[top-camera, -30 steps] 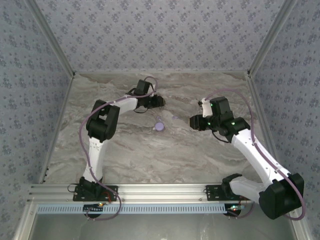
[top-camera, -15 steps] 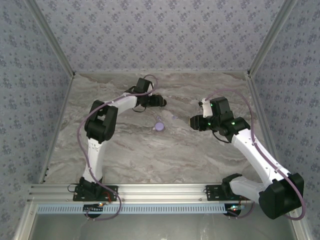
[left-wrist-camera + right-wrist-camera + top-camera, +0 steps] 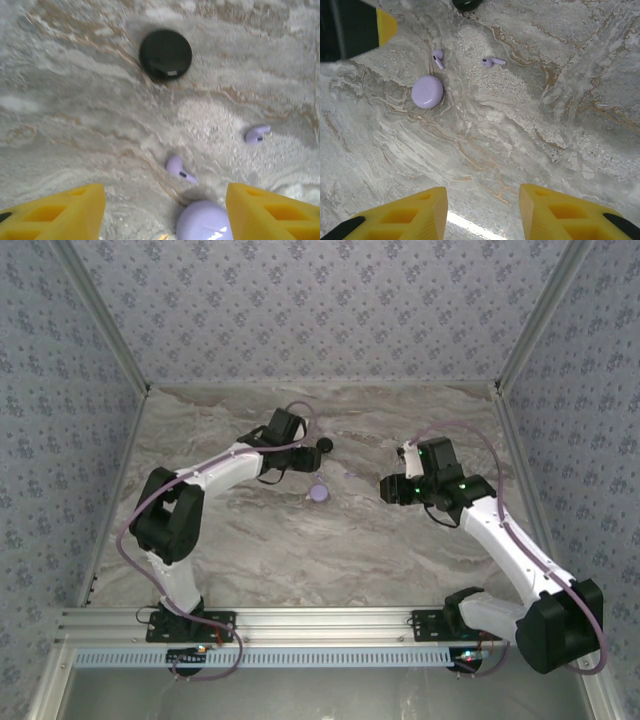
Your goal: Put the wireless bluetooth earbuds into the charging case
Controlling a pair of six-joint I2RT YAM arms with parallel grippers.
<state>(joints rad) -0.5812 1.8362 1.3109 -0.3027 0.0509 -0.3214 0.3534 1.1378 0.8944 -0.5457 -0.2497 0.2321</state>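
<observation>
Tabletop (image 3: 300, 550) of grey veined marble carries all the pieces. Nearest the arm bases is the charging case (image 3: 319, 493), a closed, glossy lavender round shell lying flat around the table's middle. Roughly level with it and well off to its right, the right gripper (image 3: 482, 192) hangs above the marble. Its yellow fingers (image 3: 405, 215) are moderately apart with nothing between them, and in its wrist view the case and earbuds lie well ahead of the fingertips. Just beyond the case lie the two wireless earbuds, both lavender with short stems and both out on the table rather than in the case. The first earbud (image 3: 178, 169) sits just beside the case's far edge without touching it. The second earbud (image 3: 256, 134) lies near the first, to its right, stem pointing sideways. The left gripper (image 3: 165, 194) is poised toward the far left of this group, jaws spread wide and empty. In its wrist view the case and the first earbud appear between its two fingers, though neither finger touches them. Farthest back rests a black round puck (image 3: 165, 55), flat on the marble, apart from the earbuds and clear of both grippers.
</observation>
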